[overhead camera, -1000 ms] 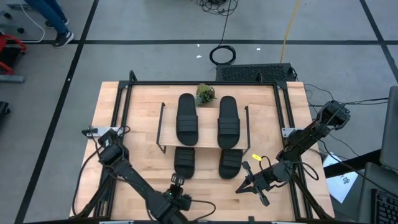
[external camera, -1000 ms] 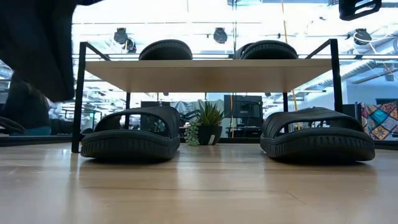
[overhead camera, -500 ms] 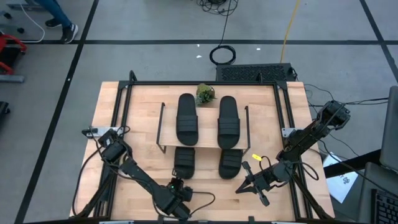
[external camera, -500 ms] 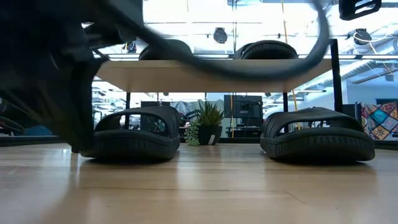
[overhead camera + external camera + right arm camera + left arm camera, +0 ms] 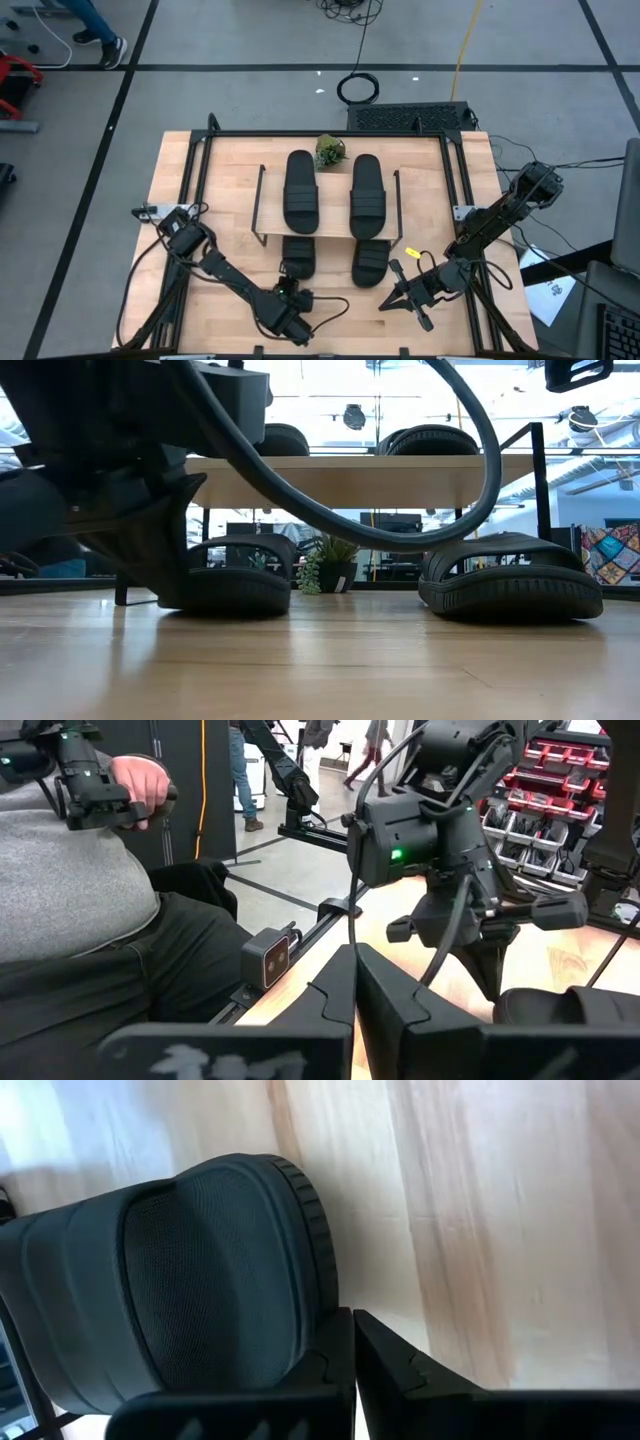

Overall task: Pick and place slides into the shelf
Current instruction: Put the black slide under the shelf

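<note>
Two black slides [image 5: 301,190] [image 5: 367,195] lie on the top board of the shelf [image 5: 333,205]. Two more slides [image 5: 297,250] [image 5: 369,260] rest flat on the table under that board, their near ends sticking out toward the table's near edge. My left gripper [image 5: 352,1325] is shut and slants down, its tips at the near end of the lower left slide [image 5: 240,585]. In the low view it stands in front of that slide's left part. My right gripper [image 5: 384,304] is shut and level, right of the lower right slide [image 5: 510,580] and holding nothing. My left gripper's shut fingertips [image 5: 345,1330] stand right at the rounded rim of the lower left slide's near end [image 5: 318,1280], coming slanting down from the table's near side. I cannot tell whether they touch it. The slide lies flat on the table.
A small potted plant [image 5: 330,150] stands behind the shelf at its far side. Black frame rails [image 5: 200,170] run along the table's edges. Bare wood lies on the near side of the slides. In the right wrist view a seated person [image 5: 90,890] shows beyond the table.
My left gripper has come down and toward the table's far side, up to the lower left slide's near end. In the low view it has come in from the left and now stands in front of that slide. The lower left slide has moved a little farther under the shelf; the other slides have kept their places.
</note>
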Action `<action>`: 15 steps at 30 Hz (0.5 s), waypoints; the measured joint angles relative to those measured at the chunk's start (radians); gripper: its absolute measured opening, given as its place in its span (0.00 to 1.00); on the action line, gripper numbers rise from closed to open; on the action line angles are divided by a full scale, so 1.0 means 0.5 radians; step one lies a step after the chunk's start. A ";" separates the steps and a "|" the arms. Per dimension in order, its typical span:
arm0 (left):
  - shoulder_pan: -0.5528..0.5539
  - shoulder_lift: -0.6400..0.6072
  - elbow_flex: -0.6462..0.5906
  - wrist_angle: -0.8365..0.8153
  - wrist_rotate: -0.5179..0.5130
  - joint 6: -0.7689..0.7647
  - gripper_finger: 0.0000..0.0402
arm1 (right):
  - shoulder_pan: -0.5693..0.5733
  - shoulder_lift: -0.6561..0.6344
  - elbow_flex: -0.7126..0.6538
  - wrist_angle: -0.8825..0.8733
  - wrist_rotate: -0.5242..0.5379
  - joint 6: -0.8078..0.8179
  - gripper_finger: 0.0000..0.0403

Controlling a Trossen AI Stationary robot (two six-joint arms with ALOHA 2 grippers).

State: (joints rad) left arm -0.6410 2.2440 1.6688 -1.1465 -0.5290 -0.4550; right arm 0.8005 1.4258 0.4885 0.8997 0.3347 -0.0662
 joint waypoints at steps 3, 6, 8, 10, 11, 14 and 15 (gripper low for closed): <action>0.017 0.000 0.000 0.000 -0.006 0.001 0.00 | 0.000 0.000 0.000 0.000 0.000 -0.002 0.00; 0.034 0.000 0.000 0.000 -0.006 0.005 0.00 | 0.000 0.000 0.000 0.000 0.000 0.001 0.00; 0.042 0.000 0.000 -0.003 -0.008 0.010 0.00 | 0.000 0.000 0.000 0.000 0.000 0.002 0.00; 0.047 0.000 0.000 -0.004 -0.009 0.010 0.00 | 0.000 0.000 0.000 0.000 0.000 0.003 0.00; 0.052 0.000 0.000 -0.005 -0.006 0.009 0.00 | 0.000 0.000 0.000 0.000 0.000 0.003 0.00; 0.051 0.000 -0.008 -0.012 0.012 0.005 0.00 | 0.000 0.000 0.000 0.000 0.000 0.003 0.00; 0.051 0.000 -0.017 -0.010 0.013 0.004 0.00 | 0.000 0.000 0.000 0.000 0.000 0.003 0.00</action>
State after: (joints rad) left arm -0.6155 2.2440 1.6603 -1.1517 -0.5227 -0.4530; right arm 0.8005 1.4258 0.4885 0.8997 0.3347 -0.0647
